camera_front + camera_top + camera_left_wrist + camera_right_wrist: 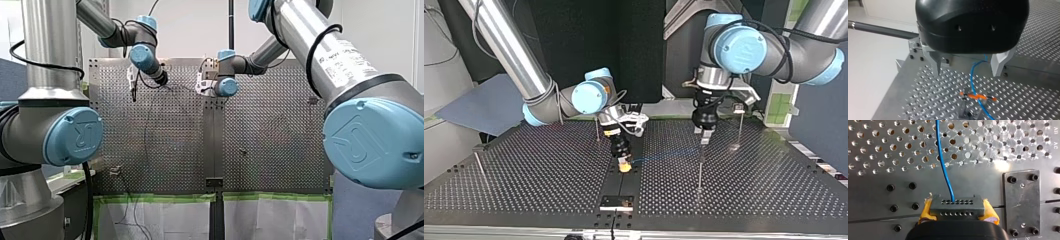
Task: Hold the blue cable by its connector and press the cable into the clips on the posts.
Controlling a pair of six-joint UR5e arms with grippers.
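At the table's centre seam, the connector (956,206) is a dark block with two rows of small holes. It is clamped on both sides between the yellow pads (926,211) of my right gripper (958,212). The blue cable (941,157) leaves the connector's upper face and runs straight ahead of the gripper, over the perforated table (880,177).

Top view: from the right gripper the cable goes toward the view's right, to a thin post (700,172) standing just under my left gripper (967,73).

Left wrist view: the metal fingers (1000,61) stand well apart and grip nothing. The cable comes down through the gap between them, closer to one finger. It crosses an orange clip (975,96) at the post's top, then runs on past it. Cannot tell whether the cable is seated in the clip or only lying across it. The fingertips hang above the clip, not touching it.

Surroundings: a metal plate (1021,202) with four corner screws lies flat on the table just beside the right gripper. In the top view both grippers work near the table's middle, well apart from the side edges. Bare perforated surface spreads left to a short post (479,164) by the left edge. Another post (740,125) stands right of the left gripper, toward the far right corner. A fourth post (597,131) rises just beside the right arm's wrist.
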